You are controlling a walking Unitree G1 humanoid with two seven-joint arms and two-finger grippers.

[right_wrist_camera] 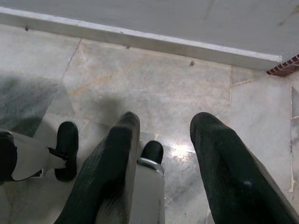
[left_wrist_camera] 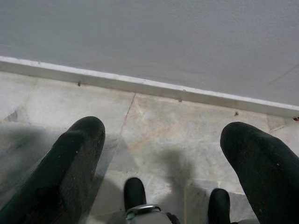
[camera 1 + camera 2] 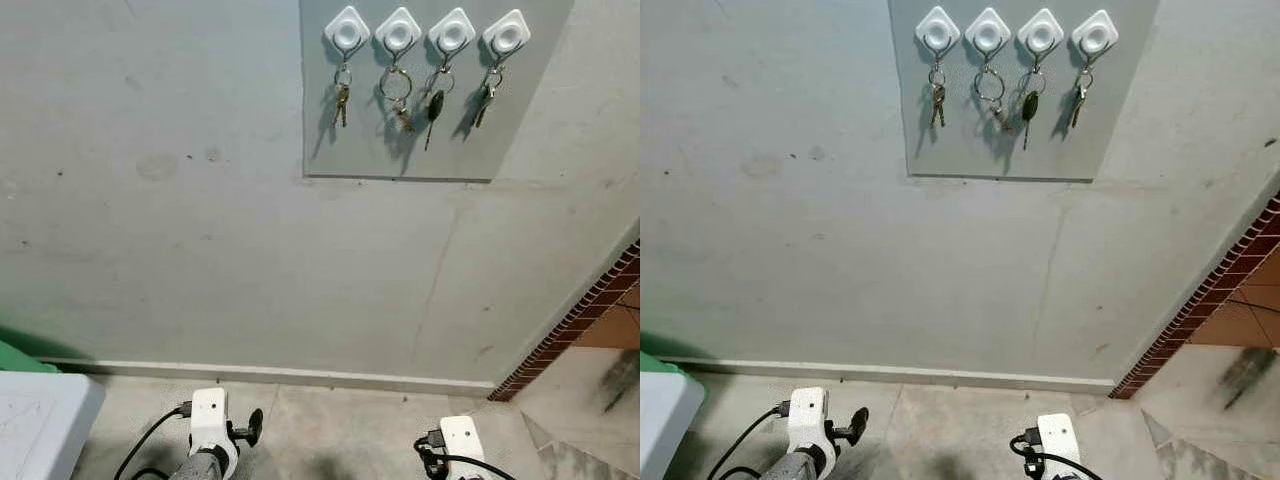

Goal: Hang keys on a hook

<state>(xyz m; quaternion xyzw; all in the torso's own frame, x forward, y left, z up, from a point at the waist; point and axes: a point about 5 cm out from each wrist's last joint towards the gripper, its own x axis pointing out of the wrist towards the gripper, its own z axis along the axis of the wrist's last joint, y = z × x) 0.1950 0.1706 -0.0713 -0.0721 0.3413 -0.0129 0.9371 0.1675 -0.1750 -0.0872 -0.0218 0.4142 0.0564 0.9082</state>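
Note:
A grey board (image 3: 330, 150) on the wall carries a row of white hooks (image 3: 398, 30). Each hook has keys hanging from it: a small bunch (image 3: 342, 100) at the left, a large ring (image 3: 396, 88), a black-headed key (image 3: 435, 105), and a bunch (image 3: 485, 100) at the right. Both arms hang low by the floor, far below the board: left arm (image 3: 208, 425), right arm (image 3: 460, 440). My left gripper (image 2: 163, 128) is open with nothing between its fingers. My right gripper (image 1: 167, 119) is also open and holds nothing.
A pale baseboard (image 3: 300, 375) runs along the foot of the wall above a marble floor (image 1: 154, 79). A white box (image 3: 40, 420) and something green (image 3: 15, 355) are at the lower left. A red brick edge (image 3: 580, 320) rises at the right.

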